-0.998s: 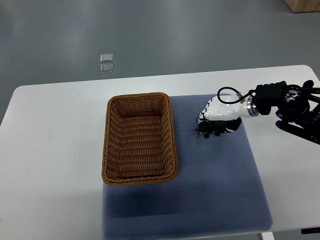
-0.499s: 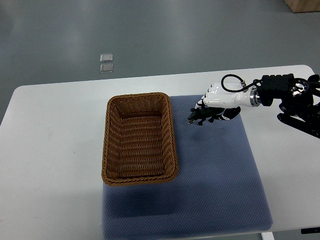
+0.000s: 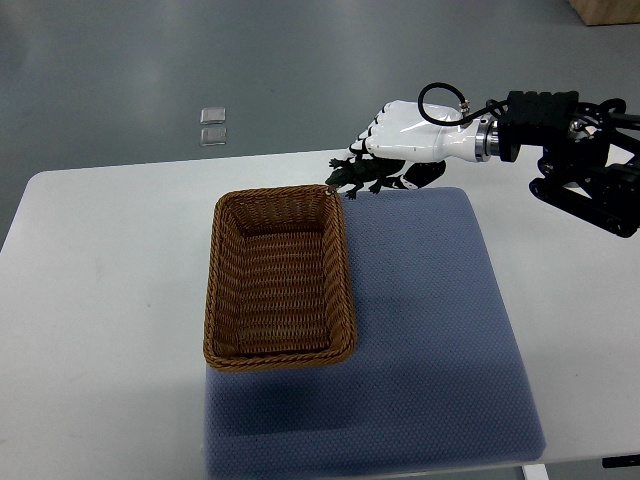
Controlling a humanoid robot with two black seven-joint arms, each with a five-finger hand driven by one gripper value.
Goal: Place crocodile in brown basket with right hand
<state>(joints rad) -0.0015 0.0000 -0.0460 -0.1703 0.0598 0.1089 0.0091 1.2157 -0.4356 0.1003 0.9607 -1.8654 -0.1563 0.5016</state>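
Gripping the dark green crocodile [image 3: 362,175], right hand [image 3: 412,143] has fingers curled around its body, head end sticking out toward the left. Toy is off the table, just beside the far right corner of the brown basket [image 3: 222,290]. Basket sits partly on blue mat [image 3: 440,330], white table [image 3: 100,300] underneath.

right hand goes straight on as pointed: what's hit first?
Probably nothing: the right hand, shut on the crocodile, points picture-left, just beyond the far rim of the basket, over the table. If low, the crocodile could clip that rim's right corner; height is unclear.
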